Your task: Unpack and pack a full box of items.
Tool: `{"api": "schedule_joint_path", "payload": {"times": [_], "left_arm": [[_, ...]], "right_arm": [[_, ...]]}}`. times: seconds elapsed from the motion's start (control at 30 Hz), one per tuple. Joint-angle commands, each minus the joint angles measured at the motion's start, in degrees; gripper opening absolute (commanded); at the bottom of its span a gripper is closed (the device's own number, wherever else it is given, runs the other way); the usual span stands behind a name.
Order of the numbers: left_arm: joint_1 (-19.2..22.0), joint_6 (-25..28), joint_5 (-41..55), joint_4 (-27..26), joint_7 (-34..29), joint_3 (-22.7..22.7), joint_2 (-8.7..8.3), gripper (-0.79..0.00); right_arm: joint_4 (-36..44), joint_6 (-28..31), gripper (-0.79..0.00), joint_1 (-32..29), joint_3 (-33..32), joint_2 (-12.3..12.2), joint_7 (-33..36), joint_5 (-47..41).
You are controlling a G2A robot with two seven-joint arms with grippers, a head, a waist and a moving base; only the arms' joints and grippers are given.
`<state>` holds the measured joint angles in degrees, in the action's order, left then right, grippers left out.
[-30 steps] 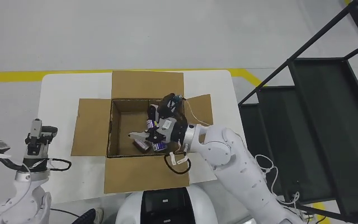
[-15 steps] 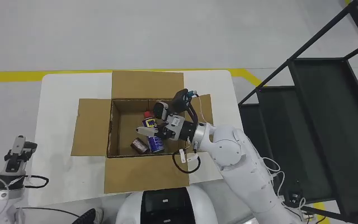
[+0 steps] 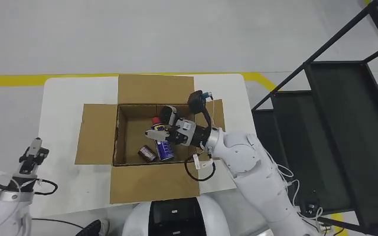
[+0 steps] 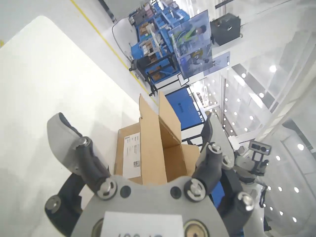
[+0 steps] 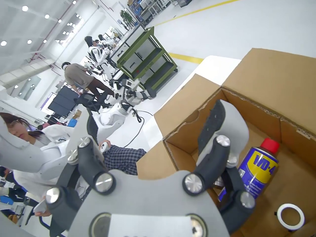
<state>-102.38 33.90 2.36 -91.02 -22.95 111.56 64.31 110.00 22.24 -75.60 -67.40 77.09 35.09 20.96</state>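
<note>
over the box (image 5: 271, 75), the right tool (image 5: 151, 114) gapes above a spray can (image 5: 259, 168).

White floor (image 3: 177, 35) w/ yellow line (image 3: 23, 79); black metal stairs (image 3: 336, 106); green cart (image 5: 148, 57); ceiling lights (image 5: 24, 8).

My right arm (image 3: 236, 147) stretches forward and across to my left, bent at the elbow. The right end effector (image 3: 160, 125) juts out roughly sideways, fingers (image 5: 222, 117) spread wide, gripping nothing. My left arm (image 3: 15, 194) sits low at my side. The left end effector (image 3: 34, 150) points away from me, its fingers (image 4: 61, 129) likewise parted and empty.
</note>
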Motion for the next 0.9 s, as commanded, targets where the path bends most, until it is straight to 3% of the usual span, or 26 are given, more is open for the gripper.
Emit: {"api": "schedule_joint_path", "payload": {"times": [0.0, 0.23, 0.43, 0.67, 0.87], "left_arm": [[2.4, -0.3, -0.7, 1.9, -2.3, -1.6, -0.15, 0.000], [7.7, 2.6, 2.0, 6.5, -10.5, -6.9, -0.40, 0.000], [8.5, 3.2, 13.5, 7.6, -18.1, -7.6, -0.74, 0.000], [4.1, 2.1, 31.6, 1.3, -29.9, -4.0, -1.40, 0.000], [-0.1, -1.9, 41.9, -6.5, -38.8, -2.6, -1.65, 0.000]], "right_arm": [[0.7, 1.0, 0.000, -1.0, -1.5, -0.3, -0.2, -3.1], [2.1, 5.2, 0.000, -5.7, -6.6, -1.4, 0.8, -10.6], [2.5, 4.0, 0.000, -8.8, -10.3, -2.2, 0.2, -13.4], [4.5, -4.4, 0.000, -13.8, -15.4, -2.7, -8.4, -6.8], [1.2, -7.7, 0.000, -15.5, -16.5, -2.6, -14.3, -7.5]]}}
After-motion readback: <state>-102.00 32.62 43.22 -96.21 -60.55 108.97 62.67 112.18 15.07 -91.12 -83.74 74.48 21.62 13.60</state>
